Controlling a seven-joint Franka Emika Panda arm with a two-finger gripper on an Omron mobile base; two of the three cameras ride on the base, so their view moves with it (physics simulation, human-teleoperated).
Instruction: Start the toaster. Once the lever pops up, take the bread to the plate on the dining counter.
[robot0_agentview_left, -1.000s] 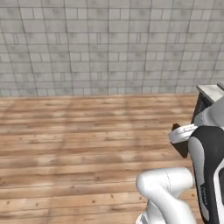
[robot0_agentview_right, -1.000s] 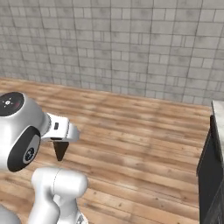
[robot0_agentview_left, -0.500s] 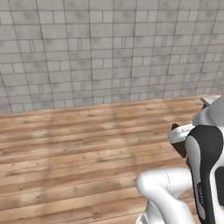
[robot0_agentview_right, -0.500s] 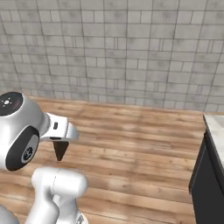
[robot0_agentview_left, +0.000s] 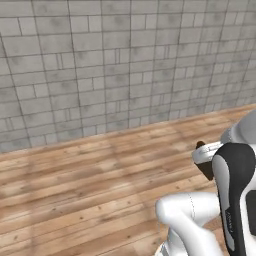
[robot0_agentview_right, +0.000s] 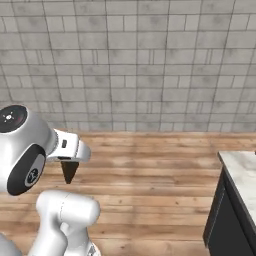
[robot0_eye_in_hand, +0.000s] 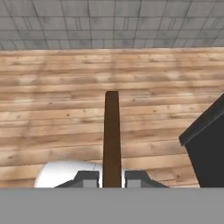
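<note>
Facing a grey tiled wall (robot0_agentview_left: 100, 70) over plank floor (robot0_agentview_left: 75, 175). Gripper (robot0_eye_in_hand: 112, 177) is clamped on the bread (robot0_eye_in_hand: 112, 138), seen edge-on in the hand view as a thin brown slice standing up between the fingertips. At right, a marble counter (robot0_agentview_right: 242, 172) corner on a dark base.

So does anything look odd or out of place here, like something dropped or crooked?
Nothing looks spilled or broken. The gripper is shut on the bread, a thin brown slice held edge-on over the wooden floor, with a marble-topped counter to the right.
</note>
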